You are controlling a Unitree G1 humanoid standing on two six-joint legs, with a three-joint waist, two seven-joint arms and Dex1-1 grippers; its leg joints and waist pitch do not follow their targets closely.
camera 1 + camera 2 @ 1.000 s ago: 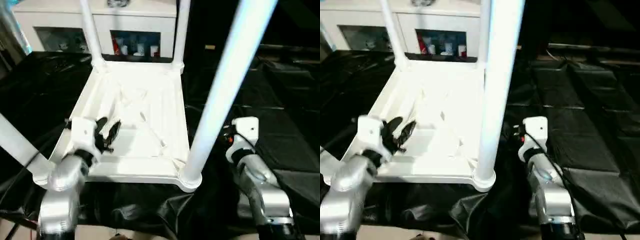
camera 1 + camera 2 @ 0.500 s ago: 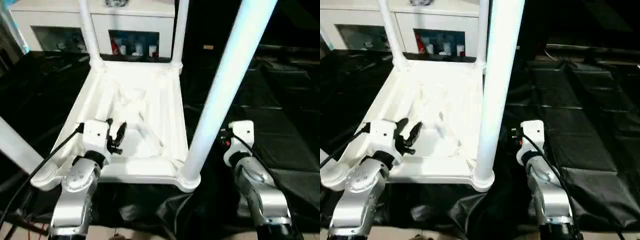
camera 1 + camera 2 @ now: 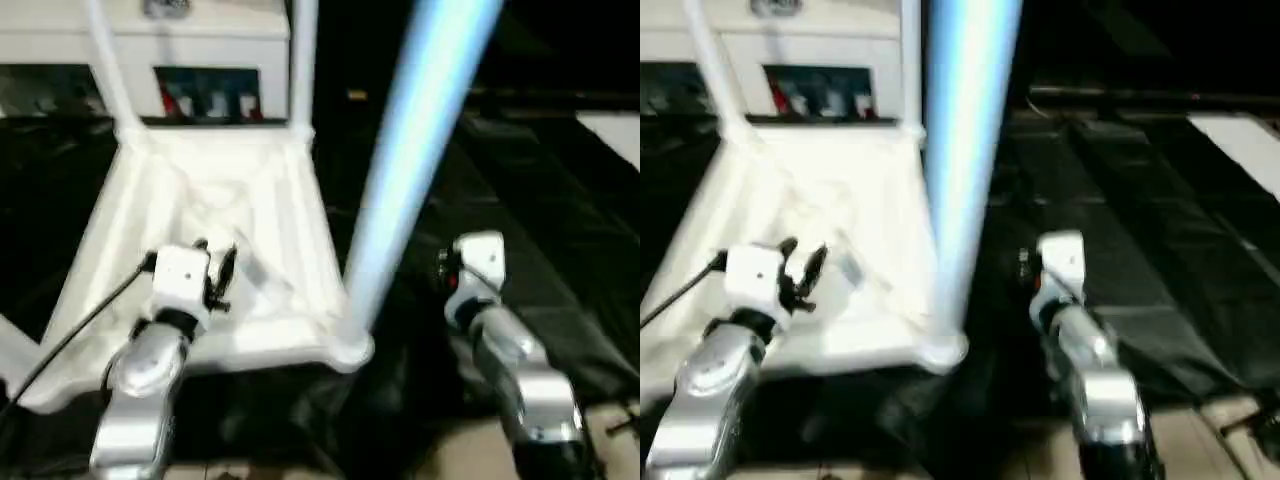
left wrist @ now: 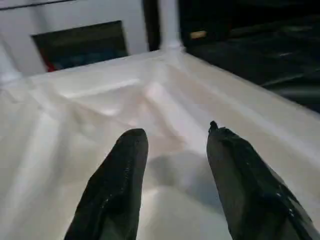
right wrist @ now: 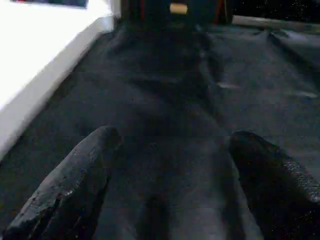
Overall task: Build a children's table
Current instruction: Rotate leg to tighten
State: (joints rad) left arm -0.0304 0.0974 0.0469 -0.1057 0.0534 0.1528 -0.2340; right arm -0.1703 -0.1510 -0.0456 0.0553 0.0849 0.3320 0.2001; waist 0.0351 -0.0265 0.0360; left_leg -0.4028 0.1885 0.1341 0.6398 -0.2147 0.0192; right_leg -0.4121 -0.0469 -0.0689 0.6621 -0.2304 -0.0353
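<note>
The children's table (image 3: pixel 210 200) lies upside down on black cloth, its ribbed underside facing up. Four white legs stand in its corner sockets: the near left leg, the near right leg (image 3: pixel 420 130), the far left leg (image 3: pixel 105 70) and the far right leg (image 3: pixel 303 60). My left gripper (image 3: pixel 215 265) hovers over the near part of the underside. In the left wrist view, the left gripper (image 4: pixel 175 132) is open with nothing between its fingers. My right wrist (image 3: pixel 478 262) stays to the right of the near right leg. My right gripper (image 5: pixel 170 145) is open over bare black cloth, holding nothing.
A white cabinet (image 3: pixel 200 40) with glass-fronted compartments stands behind the table. Black cloth (image 3: pixel 520 180) covers the surface to the right. A black cable (image 3: pixel 80 330) runs from my left wrist across the table's near left edge. Light floor (image 3: pixel 460 460) shows at the front.
The camera has turned, so the whole scene sits further left. My left forearm has swung inward under its gripper, which stays over the underside. Both grippers keep the same opening.
</note>
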